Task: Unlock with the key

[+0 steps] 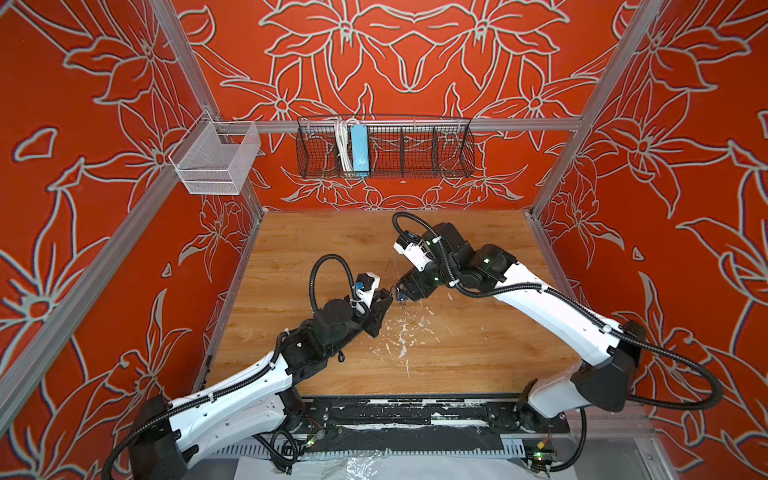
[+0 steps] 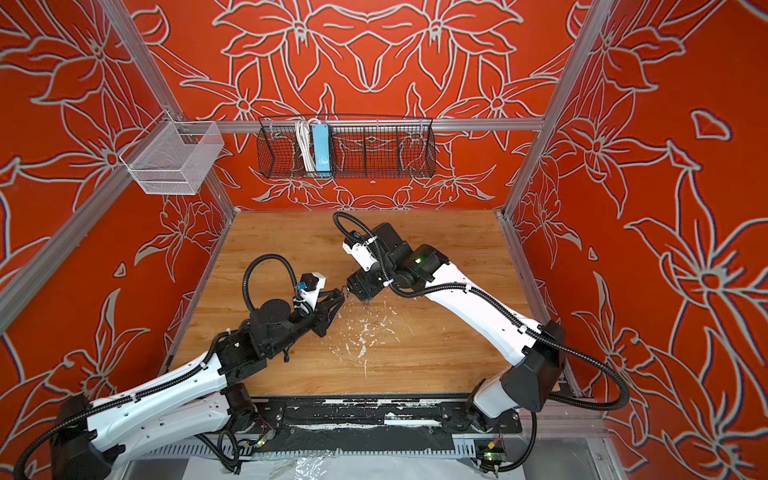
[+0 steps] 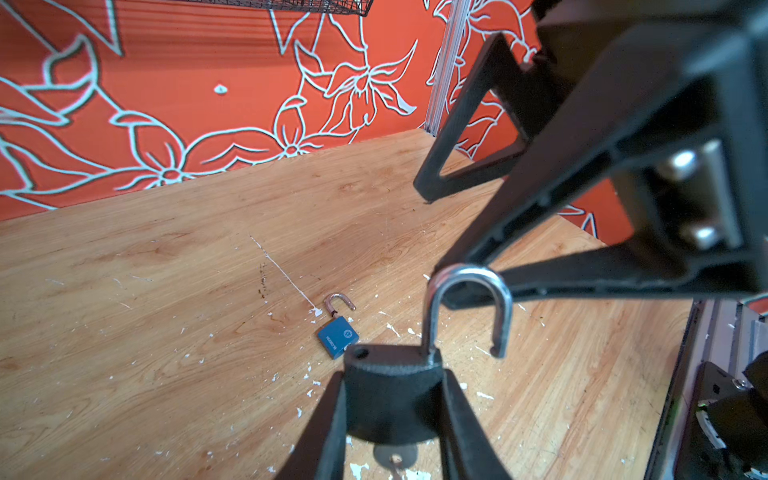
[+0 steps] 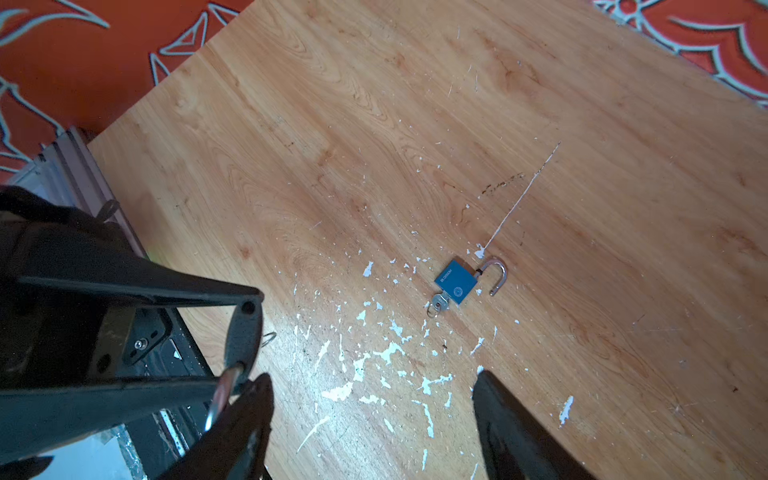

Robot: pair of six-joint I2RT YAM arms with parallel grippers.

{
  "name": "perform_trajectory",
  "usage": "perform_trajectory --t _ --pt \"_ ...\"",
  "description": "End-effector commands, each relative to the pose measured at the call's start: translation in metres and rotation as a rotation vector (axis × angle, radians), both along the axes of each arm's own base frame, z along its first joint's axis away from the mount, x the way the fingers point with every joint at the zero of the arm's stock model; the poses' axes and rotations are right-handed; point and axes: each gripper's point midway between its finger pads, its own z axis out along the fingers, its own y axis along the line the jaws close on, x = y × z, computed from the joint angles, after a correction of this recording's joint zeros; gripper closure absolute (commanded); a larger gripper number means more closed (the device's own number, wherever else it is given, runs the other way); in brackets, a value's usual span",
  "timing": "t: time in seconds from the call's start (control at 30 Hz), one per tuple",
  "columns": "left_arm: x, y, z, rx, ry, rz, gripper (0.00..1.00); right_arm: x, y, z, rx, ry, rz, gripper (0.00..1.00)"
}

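Left pincer [image 3: 392, 374] is clamping a black padlock [image 3: 390, 409]; right pincer [image 4: 370, 376] is gaping empty, perhaps brushing its shackle [image 3: 506, 316]; blue padlock [image 4: 456, 281] is lying mid-frame.

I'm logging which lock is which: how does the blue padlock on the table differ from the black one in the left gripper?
The blue padlock has a blue square body; the black padlock is dark. The blue padlock lies flat on the table; the black padlock is clamped in the left gripper, off the wood. Shared: both shackles are swung open, and each has a key at its keyhole end.
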Motion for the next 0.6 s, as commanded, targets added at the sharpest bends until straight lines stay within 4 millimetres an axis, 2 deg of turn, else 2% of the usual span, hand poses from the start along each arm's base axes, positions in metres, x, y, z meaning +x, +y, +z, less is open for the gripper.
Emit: perform_trajectory --t 0.0,0.2,0.33,0.37,0.57 --pt "0.003 -0.004 0.023 -0.069 -0.015 0.002 1.0 -0.001 -0.01 0.004 0.037 0.005 -0.032 0.22" --pt "0.007 -0.008 0.015 -0.122 0.128 0.045 1.0 0.001 -0.034 -0.01 0.081 0.048 -0.112 0.21" --pt "0.009 -0.01 0.005 -0.177 0.307 0.132 1.0 0.002 -0.053 -0.02 0.126 0.091 -0.192 0.21" --pt "0.01 -0.012 -0.006 -0.172 0.366 0.167 1.0 0.002 -0.059 -0.021 0.13 0.089 -0.213 0.21" --pt "0.002 -0.033 -0.036 -0.185 0.6 0.264 1.0 0.003 -0.089 -0.035 0.149 0.118 -0.321 0.17"
